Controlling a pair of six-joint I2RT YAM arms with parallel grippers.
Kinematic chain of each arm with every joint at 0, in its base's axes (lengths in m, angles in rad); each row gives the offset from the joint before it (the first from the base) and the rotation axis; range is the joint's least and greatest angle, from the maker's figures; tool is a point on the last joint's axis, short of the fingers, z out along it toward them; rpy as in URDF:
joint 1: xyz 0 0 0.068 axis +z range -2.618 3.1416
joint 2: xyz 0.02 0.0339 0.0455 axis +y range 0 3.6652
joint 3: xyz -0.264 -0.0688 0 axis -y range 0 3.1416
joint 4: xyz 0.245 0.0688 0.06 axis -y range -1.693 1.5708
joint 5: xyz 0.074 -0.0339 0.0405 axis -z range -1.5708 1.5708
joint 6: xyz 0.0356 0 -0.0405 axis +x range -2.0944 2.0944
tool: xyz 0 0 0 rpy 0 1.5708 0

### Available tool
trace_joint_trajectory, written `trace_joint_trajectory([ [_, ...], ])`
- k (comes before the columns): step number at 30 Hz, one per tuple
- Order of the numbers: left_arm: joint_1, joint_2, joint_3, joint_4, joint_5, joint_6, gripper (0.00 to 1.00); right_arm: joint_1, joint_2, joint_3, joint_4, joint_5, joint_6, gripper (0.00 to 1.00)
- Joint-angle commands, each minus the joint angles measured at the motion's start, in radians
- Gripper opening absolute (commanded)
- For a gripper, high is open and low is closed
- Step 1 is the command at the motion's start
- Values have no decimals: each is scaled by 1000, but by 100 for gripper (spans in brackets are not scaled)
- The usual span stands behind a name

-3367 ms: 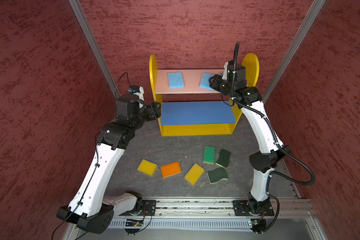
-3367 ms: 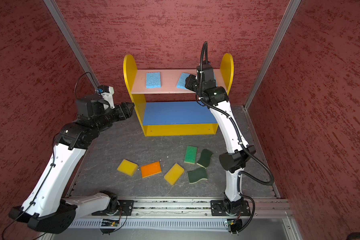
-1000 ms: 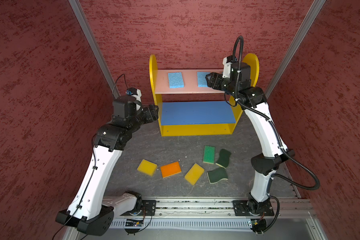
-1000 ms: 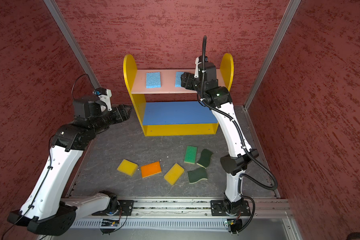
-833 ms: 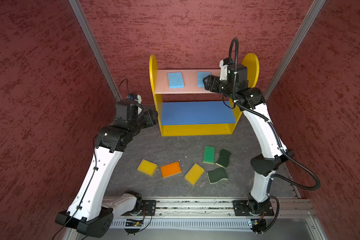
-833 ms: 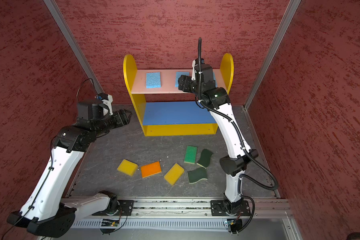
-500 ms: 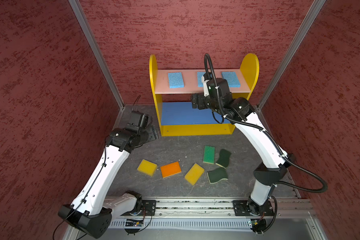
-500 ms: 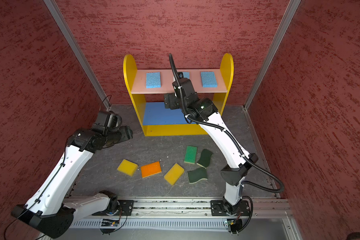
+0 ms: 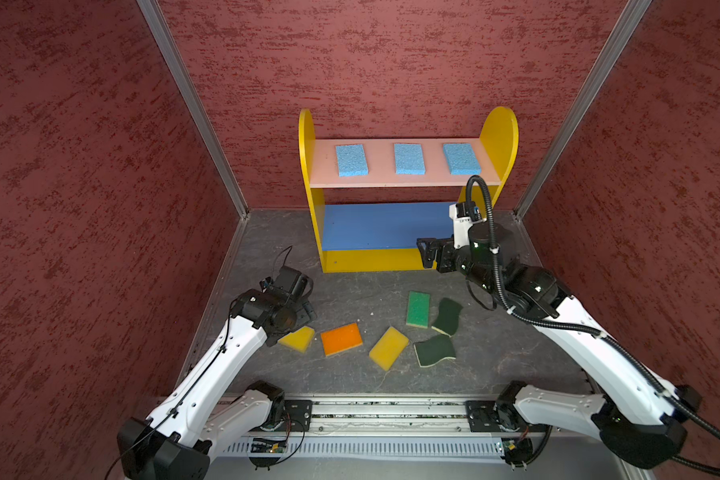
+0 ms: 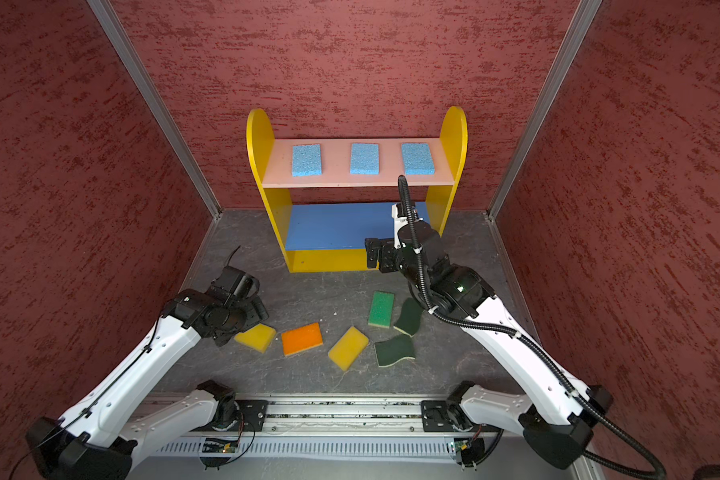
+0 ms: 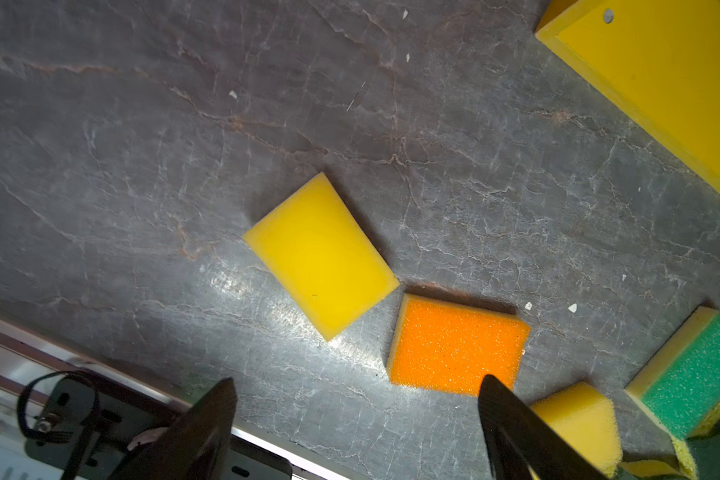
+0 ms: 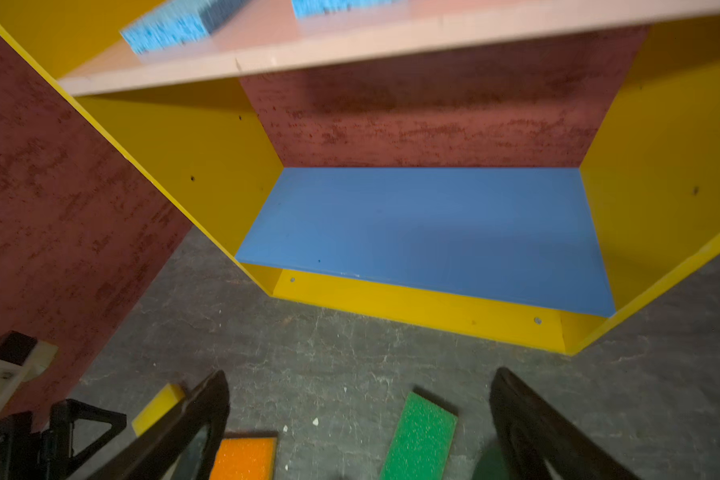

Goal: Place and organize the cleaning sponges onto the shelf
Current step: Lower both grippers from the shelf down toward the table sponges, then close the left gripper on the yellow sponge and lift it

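Your left gripper (image 11: 355,380) is hanging spread wide, empty, yellow sponge (image 11: 321,257) just ahead; right gripper (image 12: 360,372) is gaping empty, facing the shelf (image 12: 412,307).

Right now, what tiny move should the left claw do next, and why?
Probably ease the left claw down toward the nearest yellow sponge. The claw is open and empty, that sponge lies flat on the floor just ahead of it, and the shelf's blue board has no sponges on it yet.
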Motion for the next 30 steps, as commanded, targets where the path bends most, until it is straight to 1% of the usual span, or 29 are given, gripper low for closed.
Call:
trace_joint_trajectory([
  [1,-9,-58,-42,56,-8,-72,95,-5,-2,-94,35,-53,82,99],
  [4,1,-58,-70,47,-13,-102,96,-7,-6,-179,68,-103,140,99],
  [8,7,-13,-98,67,23,-115,97,-8,5,-257,121,-166,201,99],
  [11,5,8,-119,102,49,-123,98,-8,16,-297,139,-183,227,99],
  [17,3,16,-170,166,63,-157,98,-11,20,-368,176,-208,262,99],
  [23,9,64,-205,207,81,-197,98,-12,55,-391,203,-235,287,99],
  [30,18,119,-224,258,97,-225,99,-15,89,-392,217,-252,287,99],
])
